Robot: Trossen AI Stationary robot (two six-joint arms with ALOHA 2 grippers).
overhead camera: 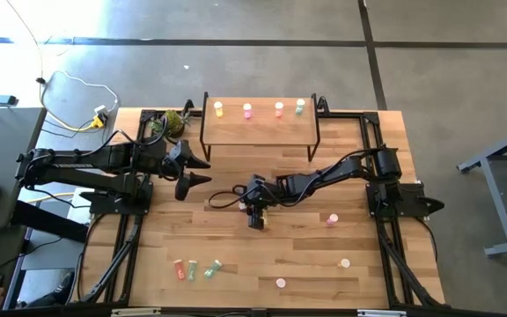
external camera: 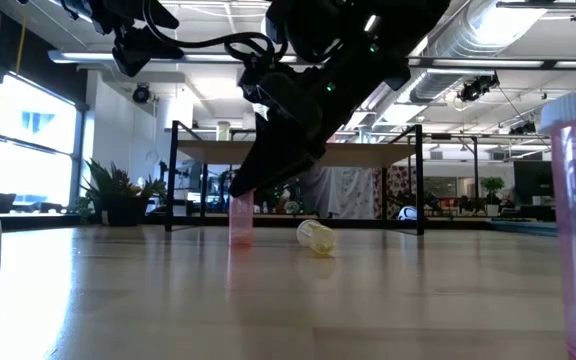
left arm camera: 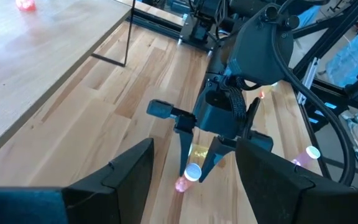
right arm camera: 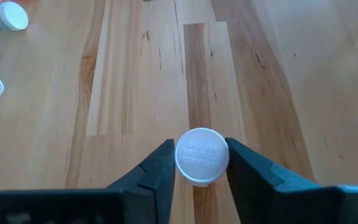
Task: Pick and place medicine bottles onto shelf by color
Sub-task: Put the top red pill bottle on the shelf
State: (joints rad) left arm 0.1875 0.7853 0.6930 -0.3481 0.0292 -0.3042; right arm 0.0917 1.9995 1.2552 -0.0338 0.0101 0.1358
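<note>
white bottle cap (right arm camera: 202, 156) with unreadable embossed lettering, between right hand (right arm camera: 201, 171) fingers

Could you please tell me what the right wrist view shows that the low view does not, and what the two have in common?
Only the right wrist view shows the white round cap from above, between the right end effector fingers, which touch its sides.

Only the low view shows the small wood-topped shelf with black metal legs and a yellow bottle lying on its side.

Both show the upright pink medicine bottle and the slatted wooden tabletop.
</note>
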